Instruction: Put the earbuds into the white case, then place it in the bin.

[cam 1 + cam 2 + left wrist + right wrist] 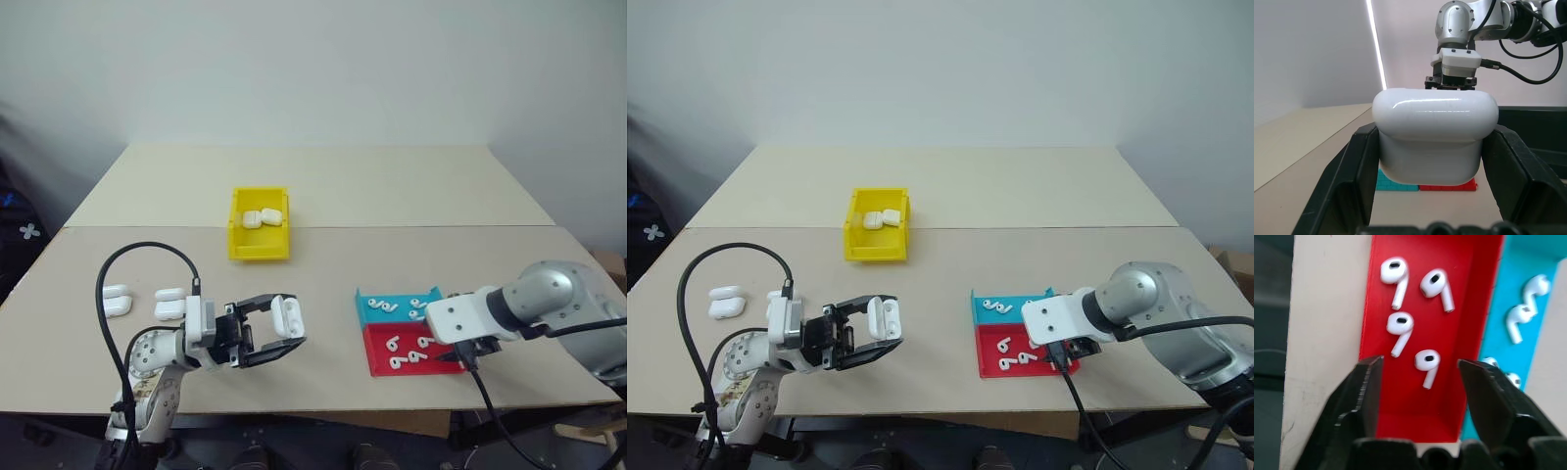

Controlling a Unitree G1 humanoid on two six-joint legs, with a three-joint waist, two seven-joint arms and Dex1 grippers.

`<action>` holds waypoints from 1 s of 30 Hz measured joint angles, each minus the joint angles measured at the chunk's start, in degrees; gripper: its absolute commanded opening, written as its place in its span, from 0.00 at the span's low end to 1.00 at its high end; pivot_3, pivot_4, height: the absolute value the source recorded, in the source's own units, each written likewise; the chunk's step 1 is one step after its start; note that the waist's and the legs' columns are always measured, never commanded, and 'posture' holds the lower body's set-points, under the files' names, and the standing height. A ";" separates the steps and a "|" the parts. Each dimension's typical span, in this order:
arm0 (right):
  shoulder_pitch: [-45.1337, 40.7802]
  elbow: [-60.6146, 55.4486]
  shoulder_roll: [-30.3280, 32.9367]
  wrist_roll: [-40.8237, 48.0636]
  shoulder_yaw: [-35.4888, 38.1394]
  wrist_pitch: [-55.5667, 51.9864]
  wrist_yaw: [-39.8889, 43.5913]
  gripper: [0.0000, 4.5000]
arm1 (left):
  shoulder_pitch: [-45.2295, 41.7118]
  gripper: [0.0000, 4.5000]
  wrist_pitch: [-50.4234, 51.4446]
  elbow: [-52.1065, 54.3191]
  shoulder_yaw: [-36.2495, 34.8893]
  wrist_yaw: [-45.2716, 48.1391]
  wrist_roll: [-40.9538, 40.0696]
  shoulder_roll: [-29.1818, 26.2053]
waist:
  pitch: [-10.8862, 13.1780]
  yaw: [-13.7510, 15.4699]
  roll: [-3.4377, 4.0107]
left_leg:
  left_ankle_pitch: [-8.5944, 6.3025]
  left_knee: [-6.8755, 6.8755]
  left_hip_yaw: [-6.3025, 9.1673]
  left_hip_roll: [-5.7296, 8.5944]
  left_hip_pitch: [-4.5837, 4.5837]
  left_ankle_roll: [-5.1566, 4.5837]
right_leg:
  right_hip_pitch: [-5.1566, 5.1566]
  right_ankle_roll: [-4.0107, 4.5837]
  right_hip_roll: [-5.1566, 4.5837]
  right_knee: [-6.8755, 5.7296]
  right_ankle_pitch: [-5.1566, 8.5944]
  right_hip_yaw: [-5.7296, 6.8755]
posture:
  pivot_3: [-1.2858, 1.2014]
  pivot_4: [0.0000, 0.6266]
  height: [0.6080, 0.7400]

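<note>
Right wrist view has the right gripper (1420, 382) parted over the red tray (1469, 308), straddling one earbud (1427, 363), so it should descend centred and squeeze the stem alone, while the left gripper (279, 333) clamps the white case (287, 315) above the table.

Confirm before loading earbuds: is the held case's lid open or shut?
Open: the white case in the left gripper shows its lid swung back.

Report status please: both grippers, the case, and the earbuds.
Left gripper shut on white case. Right gripper open over red tray, an earbud between its fingers. Nothing in the way.
</note>
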State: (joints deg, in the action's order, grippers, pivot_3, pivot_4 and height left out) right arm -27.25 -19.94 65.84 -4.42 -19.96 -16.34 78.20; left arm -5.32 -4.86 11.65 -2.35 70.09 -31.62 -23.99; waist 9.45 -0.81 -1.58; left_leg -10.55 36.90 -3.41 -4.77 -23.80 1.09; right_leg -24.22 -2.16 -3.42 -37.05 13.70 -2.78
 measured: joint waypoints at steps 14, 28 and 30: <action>-3.71 4.75 -3.83 -7.65 -3.05 5.89 2.62 0.48 | 0.56 0.62 2.28 2.36 0.05 -3.04 0.50 -4.25 | 0.00 -0.06 0.00 | 0.00 -0.02 -0.01 -0.01 0.03 0.00 | 0.01 0.00 0.01 -0.01 0.01 0.00 | 0.52 0.24 1.00; -4.85 8.26 -7.08 -12.44 -4.55 8.64 3.77 0.48 | 1.64 0.62 2.65 3.53 1.39 -4.29 0.77 -5.23 | 0.00 -0.03 0.00 | 0.00 -0.01 -0.02 -0.01 0.02 0.00 | 0.01 0.02 0.00 0.00 0.02 0.01 | 0.52 0.24 1.00; -4.86 8.55 -7.42 -12.71 -4.55 8.93 3.82 0.48 | 1.64 0.62 2.65 3.53 1.39 -4.33 0.82 -5.41 | 0.00 -0.03 0.01 | 0.00 -0.01 -0.02 -0.01 0.03 0.00 | 0.00 0.01 0.01 0.00 0.02 0.01 | 0.52 0.24 1.00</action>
State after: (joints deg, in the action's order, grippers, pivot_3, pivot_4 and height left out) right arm -32.11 -11.38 58.42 -17.13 -24.51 -7.41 82.02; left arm -3.68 -2.22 15.18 -0.96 65.76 -30.80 -29.39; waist 9.45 -0.83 -1.57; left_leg -10.55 36.89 -3.42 -4.78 -23.77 1.10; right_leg -24.21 -2.14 -3.41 -37.06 13.71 -2.77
